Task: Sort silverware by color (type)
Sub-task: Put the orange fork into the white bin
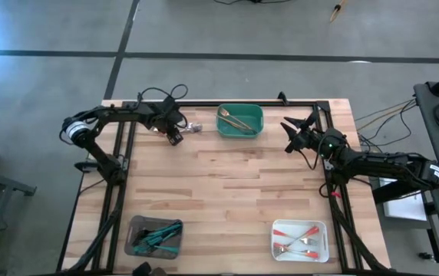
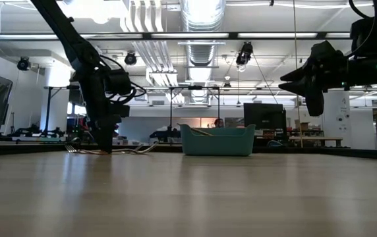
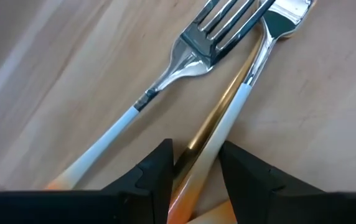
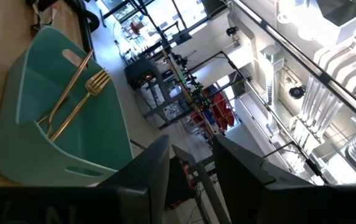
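Silverware (image 3: 228, 118) handles sit between left hand (image 3: 196, 171) fingers.

Left arm reaches along table's far edge, elbow bent, wrist pitched down. Left gripper (image 1: 176, 135) low at tabletop, its fingers (image 3: 155, 171) close together with narrow gap, not yet pinching handle between tips. Right arm stretches in from right side, raised well above table, wrist level. Right gripper (image 1: 292, 134) aloft, fingers (image 4: 147, 168) parted, nothing between them.
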Controlling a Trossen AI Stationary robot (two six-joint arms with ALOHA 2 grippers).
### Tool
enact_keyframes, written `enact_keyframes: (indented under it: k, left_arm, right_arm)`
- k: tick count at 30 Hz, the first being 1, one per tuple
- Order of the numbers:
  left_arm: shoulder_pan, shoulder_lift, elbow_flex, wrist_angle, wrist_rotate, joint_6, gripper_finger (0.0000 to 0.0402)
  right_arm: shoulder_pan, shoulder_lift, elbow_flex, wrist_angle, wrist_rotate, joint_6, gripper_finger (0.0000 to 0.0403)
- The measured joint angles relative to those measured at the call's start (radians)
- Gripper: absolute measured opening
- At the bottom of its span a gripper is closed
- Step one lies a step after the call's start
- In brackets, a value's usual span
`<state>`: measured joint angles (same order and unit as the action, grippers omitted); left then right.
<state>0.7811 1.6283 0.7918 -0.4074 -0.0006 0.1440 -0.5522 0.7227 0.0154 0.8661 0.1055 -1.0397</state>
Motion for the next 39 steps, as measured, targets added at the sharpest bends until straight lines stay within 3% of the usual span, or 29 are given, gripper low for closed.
enact_keyframes:
  k: [5,12,17,29,39]
  left_arm:
    - [-0.002,0.000,0.000,-0.007,0.008,-0.011,0.0102]
    - [-0.002,-0.002,-0.001,-0.015,0.017,-0.021,0.0013]
    - [-0.002,-0.005,0.016,-0.041,0.016,-0.024,0.0019]
    - [-0.002,-0.008,0.193,-0.197,0.013,-0.018,0.0002]
    - [-0.002,0.005,0.172,-0.241,0.013,0.003,0.0001]
  right_arm:
    - [0.000,0.000,0.000,-0.001,0.000,0.000,0.0116]
    - [0.000,0.000,0.000,-0.001,0.000,0.000,0.0116]
    - [0.000,0.000,0.000,-0.001,0.000,0.000,0.0116]
    - [0.000,0.000,0.000,-0.001,0.000,0.000,0.0116]
    - [0.000,0.000,0.000,-0.001,0.000,0.000,0.0116]
